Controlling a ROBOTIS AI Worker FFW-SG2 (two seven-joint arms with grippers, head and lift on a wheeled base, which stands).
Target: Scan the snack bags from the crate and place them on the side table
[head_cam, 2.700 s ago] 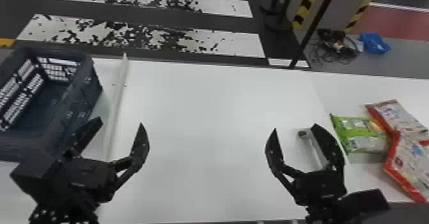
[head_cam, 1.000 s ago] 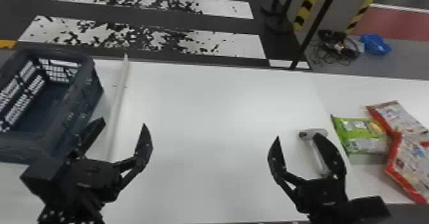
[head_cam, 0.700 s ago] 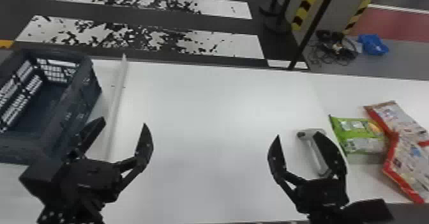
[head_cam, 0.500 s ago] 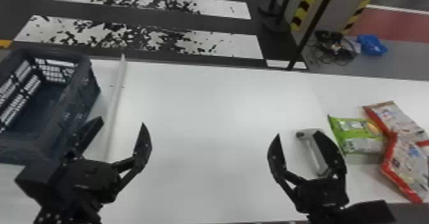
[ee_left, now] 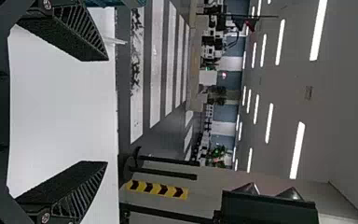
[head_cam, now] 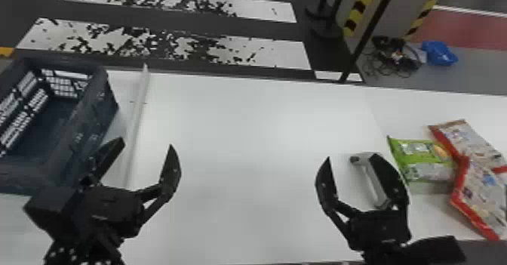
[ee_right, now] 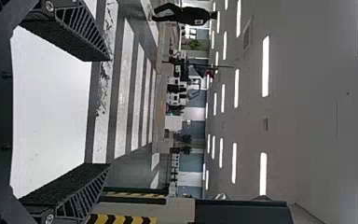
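Wrist views take in the ceiling point(ee_left: 326, 93); the head view takes in the white worktop point(head_cam: 241, 139) with the crate point(head_cam: 85, 132) at left. The left gripper point(head_cam: 146, 144) and right gripper point(head_cam: 350, 157) stand wide open above it, holding nothing. On the side table point(head_cam: 415, 107) at right lie red-edged snack bags point(head_cam: 483, 196), the farther one slanting from far left to near right, and a green bag point(head_cam: 420, 158) (its long axis left to right). The scanner point(head_cam: 371, 181), partly behind the right gripper, points its head left, handle running toward the robot.
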